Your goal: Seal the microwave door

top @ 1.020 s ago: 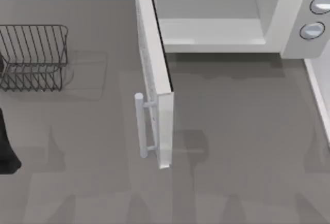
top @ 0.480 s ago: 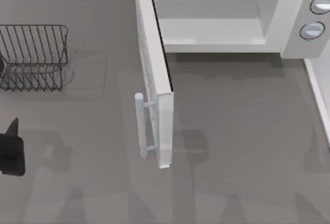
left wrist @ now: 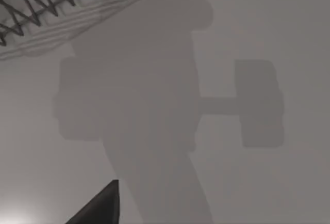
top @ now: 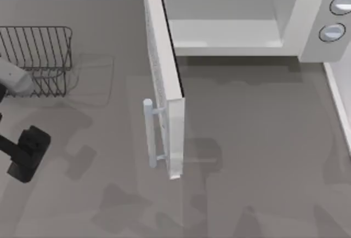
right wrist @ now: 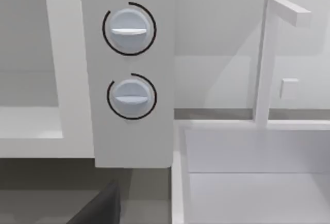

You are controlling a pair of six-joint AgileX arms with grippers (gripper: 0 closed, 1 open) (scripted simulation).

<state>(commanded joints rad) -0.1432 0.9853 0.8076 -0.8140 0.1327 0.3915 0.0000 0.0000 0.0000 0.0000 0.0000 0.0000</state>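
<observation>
Standing wide open, the microwave door (top: 164,79) juts out from the microwave body (top: 312,24) toward the front of the worktop (top: 263,139), hinged at the cavity's left edge, its long face running back-to-front in the top view. Its grey bar handle (top: 149,134) sits on the outer face, pointing toward the left side. My left pincer (top: 26,153) is low at the left edge, near the wire rack (top: 35,60), well apart from the door; I cannot tell whether its fingers are apart or together. The door lies to its right, so my left arm looks the nearer and on the correct side to push the panel rightward and swing it shut. My right arm is parked off to the right, its wrist camera facing the two knobs (right wrist: 129,28); finger state there also cannot be told.
</observation>
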